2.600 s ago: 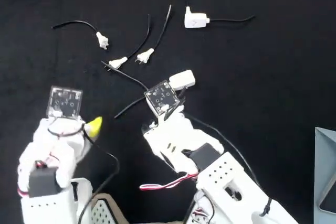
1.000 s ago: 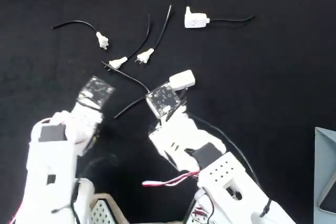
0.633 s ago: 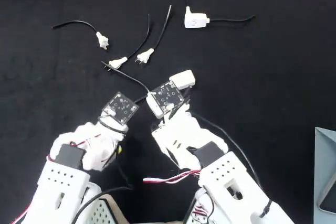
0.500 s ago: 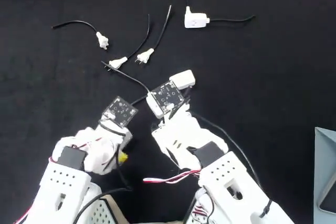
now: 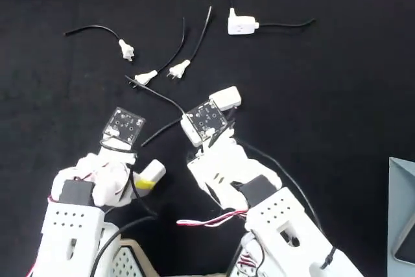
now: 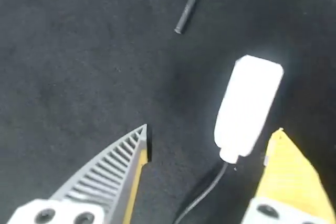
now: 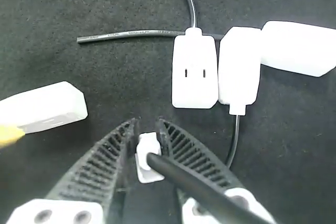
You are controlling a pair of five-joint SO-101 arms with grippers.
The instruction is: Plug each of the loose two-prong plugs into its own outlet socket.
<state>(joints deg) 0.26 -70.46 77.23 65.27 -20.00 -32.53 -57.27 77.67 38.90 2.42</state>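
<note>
My right gripper [image 7: 147, 128] is shut on a white two-prong plug [image 7: 146, 165] with a black cord. Just ahead of it lies a white outlet socket [image 7: 194, 74], its two slots facing up, beside two more white blocks [image 7: 239, 71]. My left gripper [image 6: 210, 132] is open low over the mat. A white outlet block [image 6: 249, 100] with a thin cord lies just past its fingertips, close to the yellow finger [image 6: 283, 171]. In the high view that block [image 5: 152, 171] sits beside the left arm. Three loose plugs [image 5: 146, 77] lie farther back.
Another white outlet [image 5: 242, 26] with a cord sits at the back of the black mat. Loose black cords [image 5: 194, 37] cross the middle. A grey object [image 5: 402, 212] stands at the right edge. The mat's right half is open.
The left arm swung from the left toward the centre, then drew back left; the white outlet block now shows beside its yellow finger. The right arm has hardly moved and keeps its plug.
</note>
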